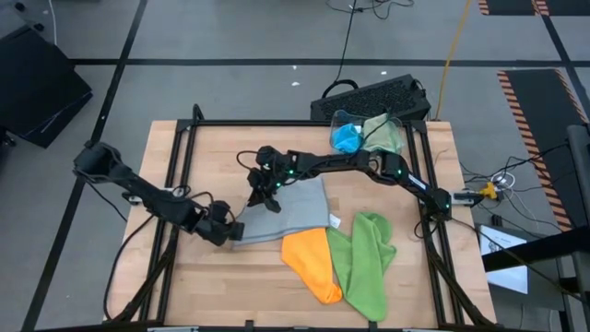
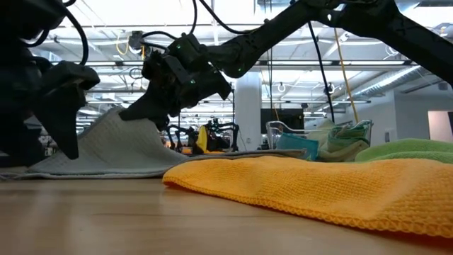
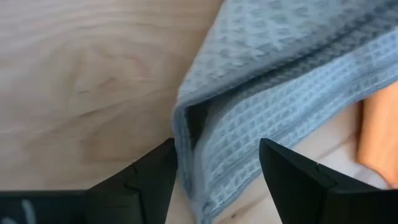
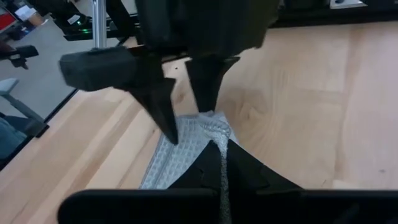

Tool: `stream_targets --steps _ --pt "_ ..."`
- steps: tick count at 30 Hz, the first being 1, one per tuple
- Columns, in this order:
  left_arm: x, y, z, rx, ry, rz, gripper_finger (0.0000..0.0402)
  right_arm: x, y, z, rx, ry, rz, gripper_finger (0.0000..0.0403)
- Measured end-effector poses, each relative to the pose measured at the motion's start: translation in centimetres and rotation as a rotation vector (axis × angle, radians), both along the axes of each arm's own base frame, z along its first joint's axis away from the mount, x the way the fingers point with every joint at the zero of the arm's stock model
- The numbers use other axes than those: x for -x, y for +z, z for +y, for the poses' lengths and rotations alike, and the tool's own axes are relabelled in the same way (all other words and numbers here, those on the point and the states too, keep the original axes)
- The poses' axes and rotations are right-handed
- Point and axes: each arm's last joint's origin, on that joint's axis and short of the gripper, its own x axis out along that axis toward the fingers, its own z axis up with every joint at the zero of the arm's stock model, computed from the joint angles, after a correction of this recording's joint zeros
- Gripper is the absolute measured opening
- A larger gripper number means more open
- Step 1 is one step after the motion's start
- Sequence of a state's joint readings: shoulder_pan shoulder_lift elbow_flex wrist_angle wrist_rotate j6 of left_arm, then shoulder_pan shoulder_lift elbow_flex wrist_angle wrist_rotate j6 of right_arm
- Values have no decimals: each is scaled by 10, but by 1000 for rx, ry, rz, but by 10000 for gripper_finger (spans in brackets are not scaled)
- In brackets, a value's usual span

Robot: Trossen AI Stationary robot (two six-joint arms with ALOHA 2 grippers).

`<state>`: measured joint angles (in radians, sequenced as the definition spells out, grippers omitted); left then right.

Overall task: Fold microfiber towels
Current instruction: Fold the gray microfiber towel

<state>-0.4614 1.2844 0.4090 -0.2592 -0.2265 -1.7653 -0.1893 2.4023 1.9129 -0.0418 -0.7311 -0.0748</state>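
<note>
A grey waffle-weave towel (image 1: 290, 214) lies mid-table, folded over at its near left corner (image 3: 205, 124). My left gripper (image 1: 230, 231) is open, with its fingers standing on either side of that folded corner (image 3: 214, 177). I cannot tell whether they touch it. My right gripper (image 1: 265, 195) is shut on the towel's left far part and holds it raised (image 2: 117, 120). An orange towel (image 1: 312, 263) and a lime green towel (image 1: 367, 258) lie flat on the table toward the near right. My right gripper pinches the grey towel's raised edge (image 4: 217, 138) between its two fingers, at the towel's left far part. The fingers slant down from the table's far right. That part is lifted into a peak (image 2: 120, 117), and the rest of the towel slopes down and lies on the table.
A clear bin (image 1: 367, 134) at the far right holds a bright blue and a sage green towel. A black case with a handle lies behind it. Black frame rails (image 1: 184, 138) border the table. Bare wood shows at the near left and far left.
</note>
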Motion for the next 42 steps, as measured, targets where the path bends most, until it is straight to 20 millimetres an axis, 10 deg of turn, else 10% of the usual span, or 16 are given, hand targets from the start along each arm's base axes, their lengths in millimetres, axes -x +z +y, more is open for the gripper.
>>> stream_targets --steps 29,42 --pt "-5 5 -7 7 -42 -119 9 8 15 -26 14 -38 -24 0" --pt "-4 84 -5 -41 -233 -475 2 43 114 -11 91 -35 -69 0"
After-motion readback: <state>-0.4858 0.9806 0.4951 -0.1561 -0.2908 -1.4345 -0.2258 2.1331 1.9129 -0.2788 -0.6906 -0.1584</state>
